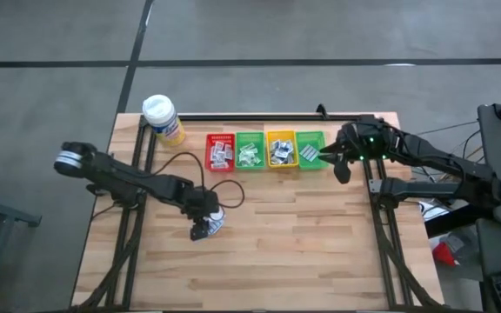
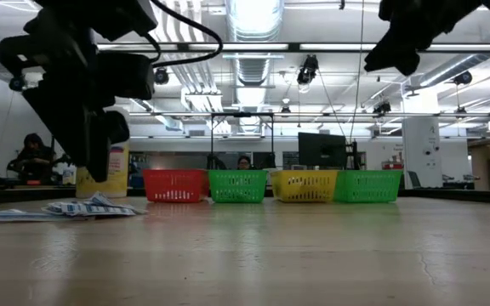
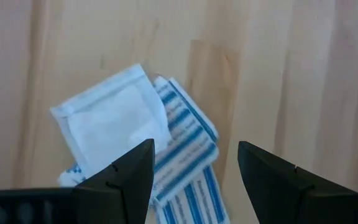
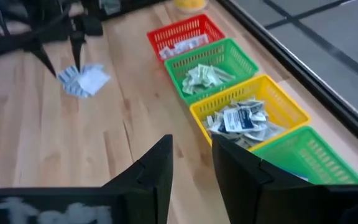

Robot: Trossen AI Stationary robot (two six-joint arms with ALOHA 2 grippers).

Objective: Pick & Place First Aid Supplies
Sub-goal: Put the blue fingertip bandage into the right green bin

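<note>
**Left jaws poised over last loose packets**

The left gripper (image 3: 194, 171) is held just above a small overlapping pile of first aid supplies (image 1: 213, 225) on the bench (image 1: 303, 252). Its jaws are partly open and nothing is gripped; a plain white sachet (image 3: 114, 121) and blue-striped packets (image 3: 188, 146) lie between and just ahead of the jaws.

The right gripper (image 4: 191, 165) is parked above the nearer green bin (image 4: 303, 158), jaws partly open, nothing seen held.

Risk, as judged: because the packets overlap, two could be pinched at once, or a flat sachet could slip out of the closing jaws.

Count: four bins (one red, two green, one yellow), all holding packets; one bottle (image 1: 163, 117); roughly three loose packets, exact number unclear.
</note>
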